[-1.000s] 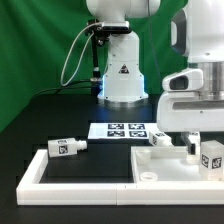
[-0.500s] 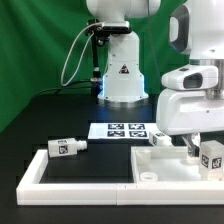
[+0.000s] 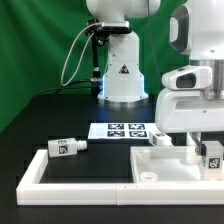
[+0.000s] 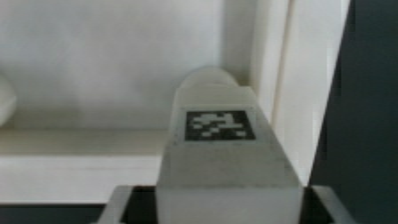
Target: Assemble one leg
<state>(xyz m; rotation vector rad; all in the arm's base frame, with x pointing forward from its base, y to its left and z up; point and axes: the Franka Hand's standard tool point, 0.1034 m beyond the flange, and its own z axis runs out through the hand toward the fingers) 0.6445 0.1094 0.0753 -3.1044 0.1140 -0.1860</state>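
Glossy white rounded arm [image 3: 195,70] casing, grey seams, black triangle mark on base [image 3: 122,70] (blue glow beneath).

Exterior view low, facing the robot base [image 3: 122,70]; wrist view close above the shared leg [image 4: 224,150].

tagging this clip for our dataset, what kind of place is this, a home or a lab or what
Most likely a robotics lab bench. A green curtain hangs behind a black table, the robot's base is mounted on it, and a marker board with printed tags lies flat near white furniture parts such as a tagged leg.
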